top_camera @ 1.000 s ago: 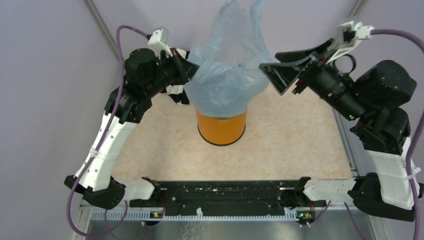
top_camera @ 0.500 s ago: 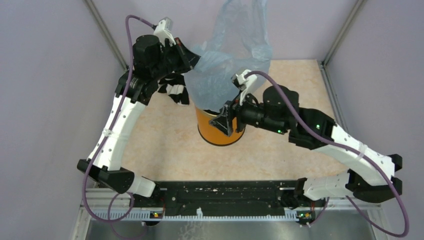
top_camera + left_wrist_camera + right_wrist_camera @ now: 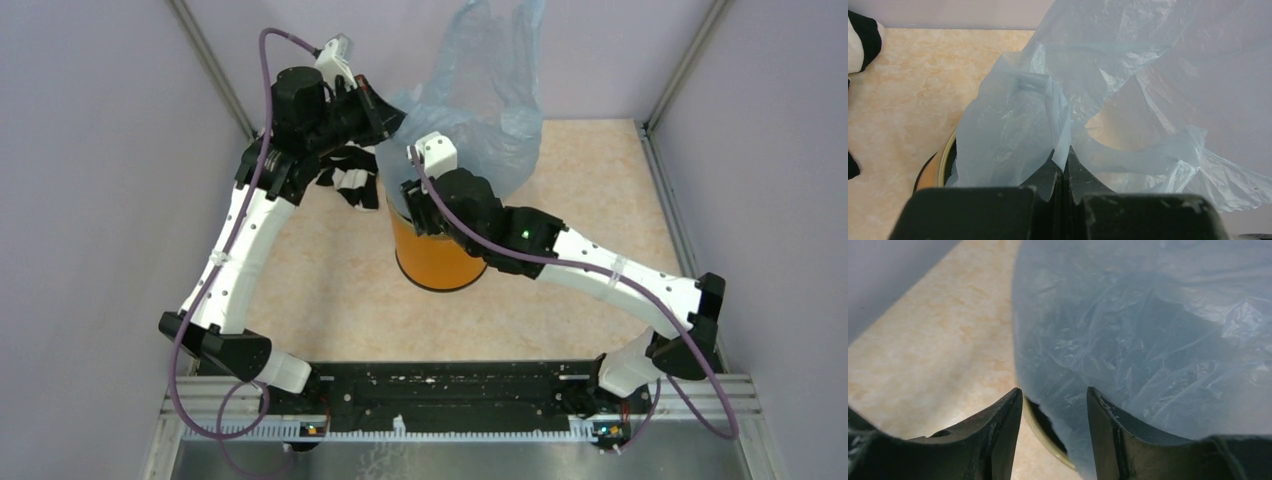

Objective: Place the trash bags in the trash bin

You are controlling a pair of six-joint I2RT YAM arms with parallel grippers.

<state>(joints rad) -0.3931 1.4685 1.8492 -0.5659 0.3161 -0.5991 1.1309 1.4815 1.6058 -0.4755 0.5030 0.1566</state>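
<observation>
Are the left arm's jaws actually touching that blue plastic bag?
Touching. The left wrist view shows it: the left arm's jaws are shut on a fold of the blue bag, pinched right between them.

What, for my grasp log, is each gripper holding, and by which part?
The left gripper is shut on the trash bag, pinching a fold above the trash bin. The right gripper holds nothing: its jaws stand open at the bag's side.
</observation>
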